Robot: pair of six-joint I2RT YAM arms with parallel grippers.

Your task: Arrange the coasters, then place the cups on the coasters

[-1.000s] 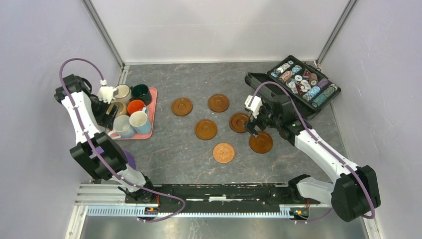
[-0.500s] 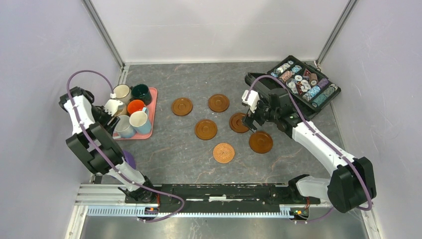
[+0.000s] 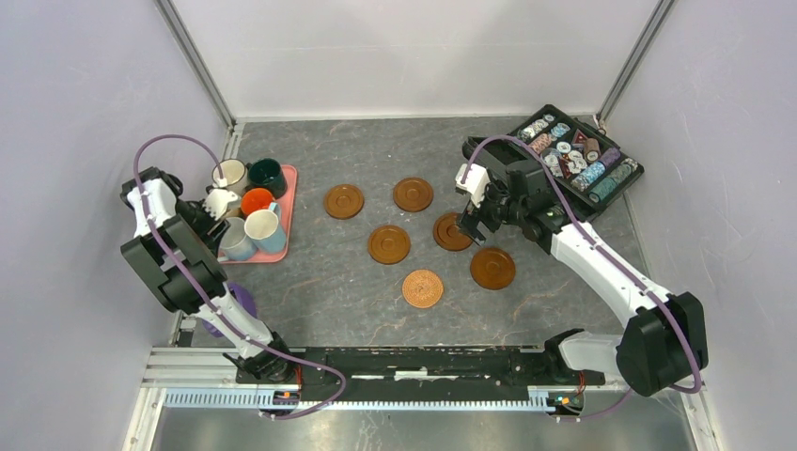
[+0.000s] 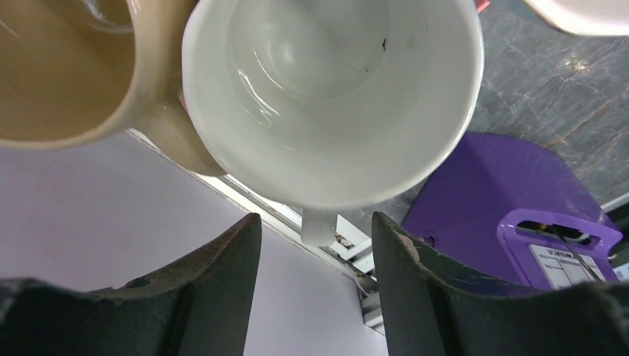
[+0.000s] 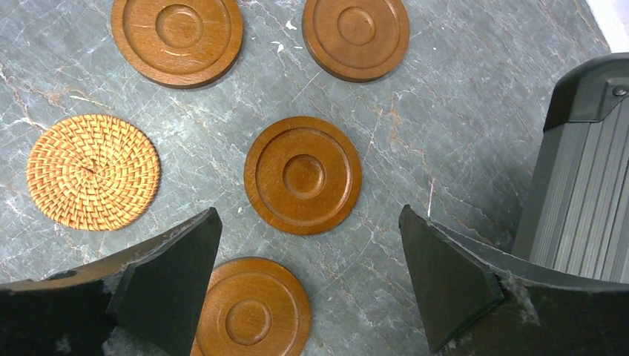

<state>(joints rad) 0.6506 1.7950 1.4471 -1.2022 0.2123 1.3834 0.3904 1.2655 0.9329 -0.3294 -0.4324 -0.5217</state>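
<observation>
Top view is showing all six coasters (image 3: 389, 243) lying apart on the table (image 3: 329, 291), none carrying a mug. Right wrist view is catching only five of them, but closer: four ringed wooden discs plus the woven coaster (image 5: 93, 170). Right gripper (image 5: 308, 215) is hovering over the middle coaster (image 5: 303, 174), jaws standing wide, holding nothing.

Left wrist view is giving what the top view cannot. Left gripper (image 4: 315, 220) is straddling the handle of the white mug (image 4: 326, 96), fingers partly apart, a gap showing on each side, nothing gripped. The white mug is sitting right beside a beige mug (image 4: 59, 67). A purple block (image 4: 504, 193) is showing below.

Table is looking dark grey and marbled. Pale walls are closing it in on three sides.

Pink tray (image 3: 289, 188), at left, is holding the mugs, among them a dark green mug (image 3: 267, 176), an orange mug (image 3: 256, 200) and a light blue mug (image 3: 266, 228). Black case (image 3: 484, 150), far right, is lying open, holding poker chips (image 3: 578, 160).
</observation>
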